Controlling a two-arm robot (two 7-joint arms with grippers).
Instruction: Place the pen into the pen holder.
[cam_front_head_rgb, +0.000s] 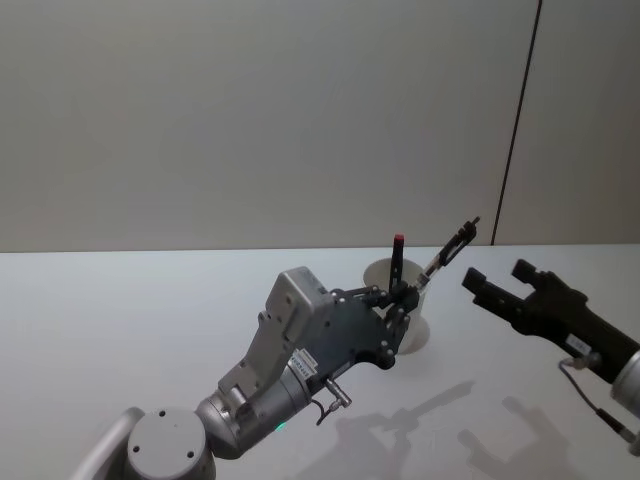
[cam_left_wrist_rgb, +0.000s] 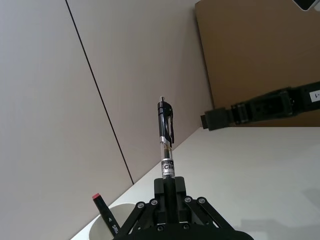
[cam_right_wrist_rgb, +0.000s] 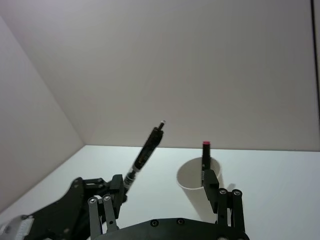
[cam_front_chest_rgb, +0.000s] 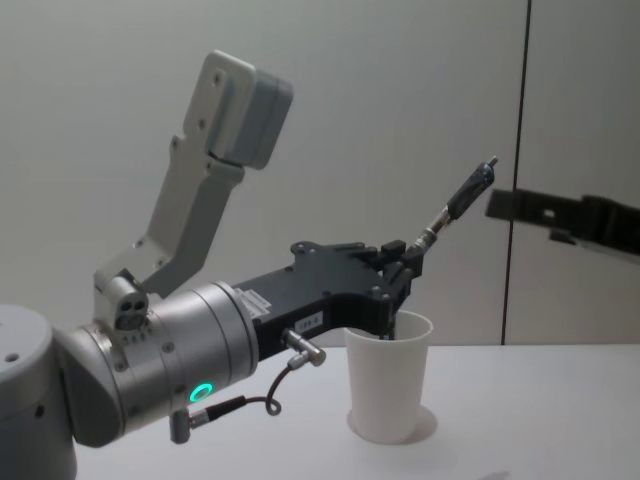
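My left gripper (cam_front_head_rgb: 408, 292) is shut on the lower part of a black clip pen (cam_front_head_rgb: 455, 243). The pen (cam_front_chest_rgb: 455, 210) slants up and to the right from the fingers. The gripper (cam_front_chest_rgb: 400, 265) hovers just above the rim of the pen holder, a white paper cup (cam_front_chest_rgb: 388, 392) standing on the table. In the left wrist view the pen (cam_left_wrist_rgb: 167, 140) rises from the gripper (cam_left_wrist_rgb: 169, 182), with the cup (cam_left_wrist_rgb: 97, 229) below. My right gripper (cam_front_head_rgb: 490, 283) hangs open to the right of the cup (cam_front_head_rgb: 382, 275), holding nothing. The right wrist view shows pen (cam_right_wrist_rgb: 146, 152) and cup (cam_right_wrist_rgb: 192, 176).
A dark pen with a red end (cam_front_head_rgb: 398, 252) stands upright inside the cup, also seen as the red-ended pen (cam_right_wrist_rgb: 205, 156). The grey table (cam_front_head_rgb: 120, 320) spreads to the left and front. A plain wall with a dark vertical seam (cam_front_head_rgb: 518, 120) stands behind.
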